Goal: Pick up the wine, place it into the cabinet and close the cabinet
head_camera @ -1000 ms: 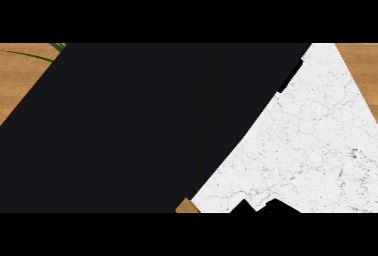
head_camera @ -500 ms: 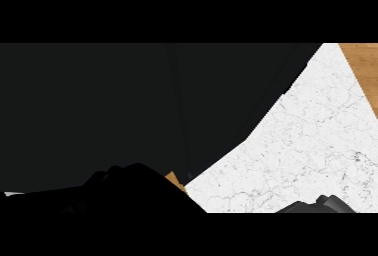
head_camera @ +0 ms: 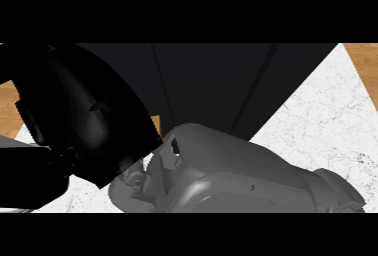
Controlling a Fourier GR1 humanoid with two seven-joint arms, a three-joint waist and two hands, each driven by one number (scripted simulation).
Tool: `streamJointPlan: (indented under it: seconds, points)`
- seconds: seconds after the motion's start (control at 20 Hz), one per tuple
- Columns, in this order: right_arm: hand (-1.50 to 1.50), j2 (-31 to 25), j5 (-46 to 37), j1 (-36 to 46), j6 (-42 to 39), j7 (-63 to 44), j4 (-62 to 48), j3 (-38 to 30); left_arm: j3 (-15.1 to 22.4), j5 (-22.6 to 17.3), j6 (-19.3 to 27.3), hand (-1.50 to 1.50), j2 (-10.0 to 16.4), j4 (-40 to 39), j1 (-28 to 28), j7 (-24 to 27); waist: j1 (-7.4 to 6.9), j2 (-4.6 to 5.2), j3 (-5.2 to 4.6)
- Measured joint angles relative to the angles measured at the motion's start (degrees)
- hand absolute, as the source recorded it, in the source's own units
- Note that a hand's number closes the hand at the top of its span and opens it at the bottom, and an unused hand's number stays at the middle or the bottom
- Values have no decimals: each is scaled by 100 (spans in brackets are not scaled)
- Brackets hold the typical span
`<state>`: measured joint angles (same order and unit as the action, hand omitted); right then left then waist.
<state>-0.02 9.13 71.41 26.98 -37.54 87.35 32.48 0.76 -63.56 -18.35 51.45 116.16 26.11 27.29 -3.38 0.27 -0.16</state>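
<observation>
Head view's crowded: grey forearm [head_camera: 244, 175] across the tabletop [head_camera: 325, 125], black hand [head_camera: 81, 125] too close to tell if it's open or holding, wine hidden, so approach the dark cabinet [head_camera: 214, 85] slowly.

We see the counter [head_camera: 325, 130] as a white marble top with fine grey veins. Its largest bare part is a wedge at the right of the head view, and a smaller patch shows low at the left. Brown wood [head_camera: 363, 60] shows past the counter's edge at the upper right and again at the far left. A dark cabinet [head_camera: 221, 80] with upright seams covers the counter's middle toward the top, and we cannot tell whether it stands on the marble.
</observation>
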Motion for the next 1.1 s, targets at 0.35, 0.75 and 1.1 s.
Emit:
streamJointPlan:
  seconds: [0.35, 0.75, 1.1]
  points:
    - [150, 3, 461, 464, -216, 1098, -1904, -541, -305, -192, -143, 150, 29, -109, -48, -209, 18, 17, 3]
    - [150, 3, 539, 458, -639, 2048, -2694, -612, -563, -349, -170, 150, 52, -154, -175, -362, -9, -197, -27]
    - [150, -70, 419, 298, -947, 2699, -2824, -552, -636, -467, -25, 150, 73, -69, -268, -478, -52, -277, -82]
